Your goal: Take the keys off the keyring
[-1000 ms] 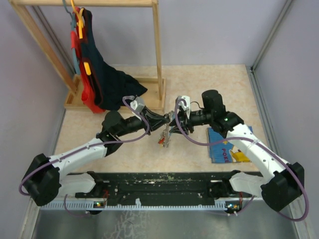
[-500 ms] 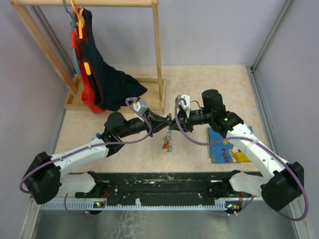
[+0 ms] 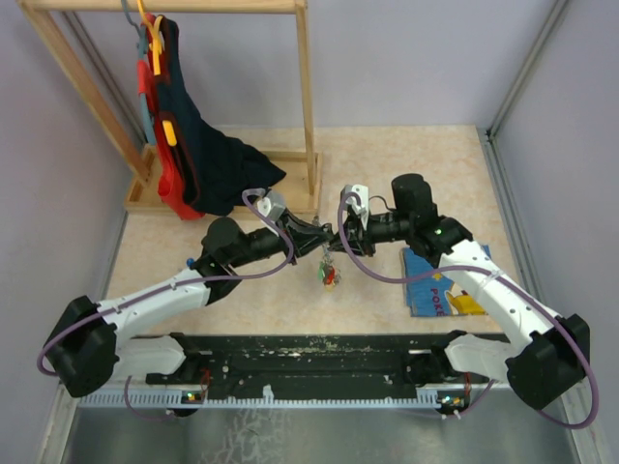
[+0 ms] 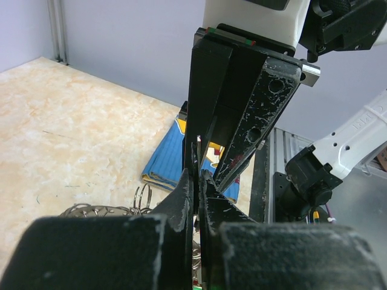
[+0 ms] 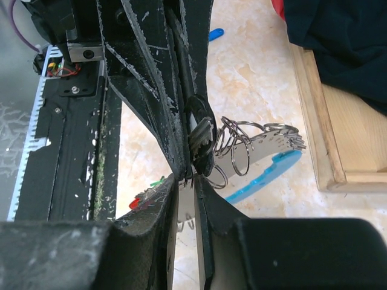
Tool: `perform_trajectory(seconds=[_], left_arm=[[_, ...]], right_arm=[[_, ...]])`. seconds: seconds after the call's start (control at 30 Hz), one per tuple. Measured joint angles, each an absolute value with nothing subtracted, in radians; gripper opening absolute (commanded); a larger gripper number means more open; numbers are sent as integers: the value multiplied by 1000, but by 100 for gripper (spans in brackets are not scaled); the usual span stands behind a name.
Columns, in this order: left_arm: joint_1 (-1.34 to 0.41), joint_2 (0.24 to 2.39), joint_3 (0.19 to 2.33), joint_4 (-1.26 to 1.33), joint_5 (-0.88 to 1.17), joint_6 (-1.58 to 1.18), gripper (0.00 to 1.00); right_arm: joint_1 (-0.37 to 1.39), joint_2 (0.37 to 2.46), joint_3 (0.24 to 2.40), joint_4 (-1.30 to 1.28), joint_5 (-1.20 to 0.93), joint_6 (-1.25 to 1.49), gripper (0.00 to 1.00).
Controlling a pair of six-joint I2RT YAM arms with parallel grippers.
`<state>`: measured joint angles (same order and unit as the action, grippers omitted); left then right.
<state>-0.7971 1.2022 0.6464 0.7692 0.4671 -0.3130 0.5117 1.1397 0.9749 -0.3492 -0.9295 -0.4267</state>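
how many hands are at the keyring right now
2: left hand and right hand meet tip to tip at mid-table, with the keyring hanging just below them.

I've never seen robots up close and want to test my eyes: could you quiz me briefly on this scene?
1. True or false: the keys lie flat on the table.
2. What lies at the table's right side? A) a folded blue printed cloth B) a mug C) a plate
3. What hangs on the wooden rack?
Key: 1 false, they dangle in the air; 2 A; 3 dark and red clothing.
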Motion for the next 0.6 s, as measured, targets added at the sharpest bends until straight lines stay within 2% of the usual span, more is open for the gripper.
perform_trajectory(seconds=[0.1,0.37,0.6], left_arm=[[-797,1200,646,769,467,-313,0],[-797,1179,641,760,467,-310,0],[-797,1097,541,828,463,-288,0]], right_arm=[[512,1140,975,-353,-930,-434,0],[512,1140,975,-356,-946,-446,0],[505,1140,976,-361,-1005,-445,0]])
